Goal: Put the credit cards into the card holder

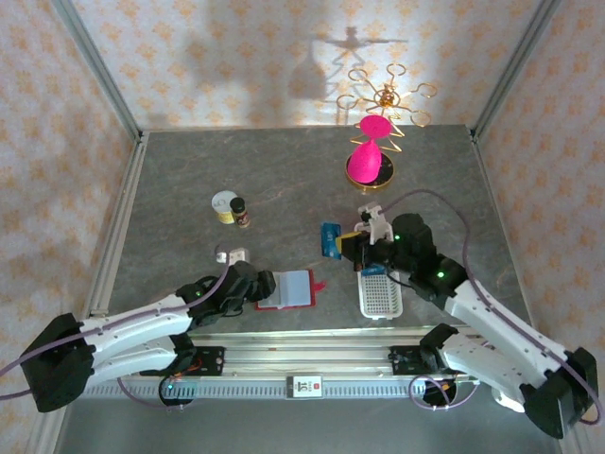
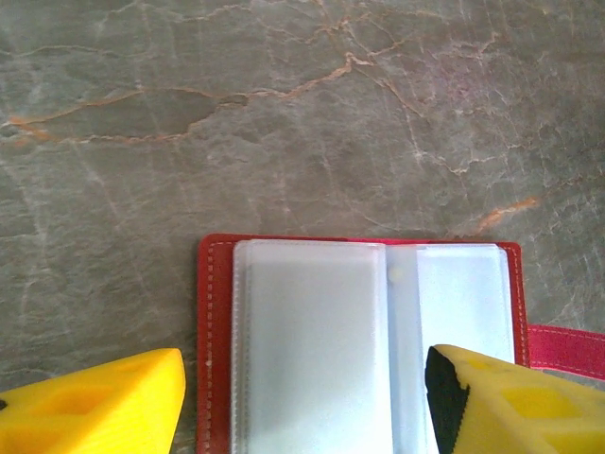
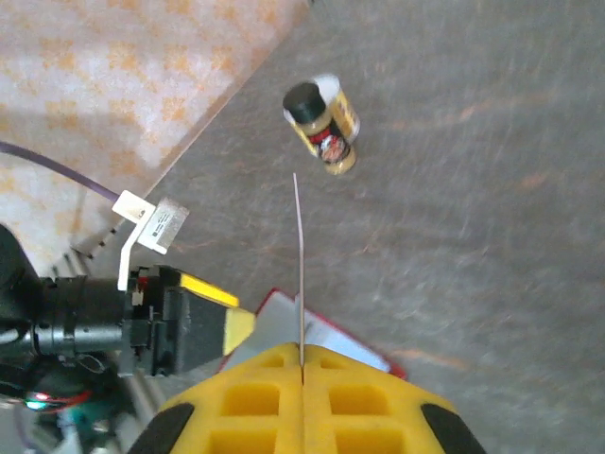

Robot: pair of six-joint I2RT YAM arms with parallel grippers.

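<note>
At the near edge of the surface (image 1: pixel 170 189), left of centre, the card holder (image 1: pixel 293 290) lies open and flat, clear sleeves facing up and its snap tab sticking out to the right. The left hand (image 1: pixel 257 284) sits right at its left side. From the left wrist, that hand (image 2: pixel 304 374) is spread wide, one yellow finger (image 2: pixel 104 402) just off one red edge of the card holder (image 2: pixel 359 312), the other by the tab side, and it grips nothing.

Over on the right, the right hand (image 1: pixel 350 244) is up above the far end of a white slotted tray (image 1: pixel 381 298), pinching a blue credit card (image 1: pixel 330 238). The right wrist view confirms it: the hand (image 3: pixel 302 364) is clamped tight on the credit card (image 3: pixel 299 255), seen edge-on as a thin line standing straight out from the fingers. Farther left, a small spice jar (image 1: pixel 243 212) stands beside a round yellow can with a pale lid (image 1: pixel 224 204), and a gold stand with pink pieces (image 1: pixel 373 151) sits at the far side.
</note>
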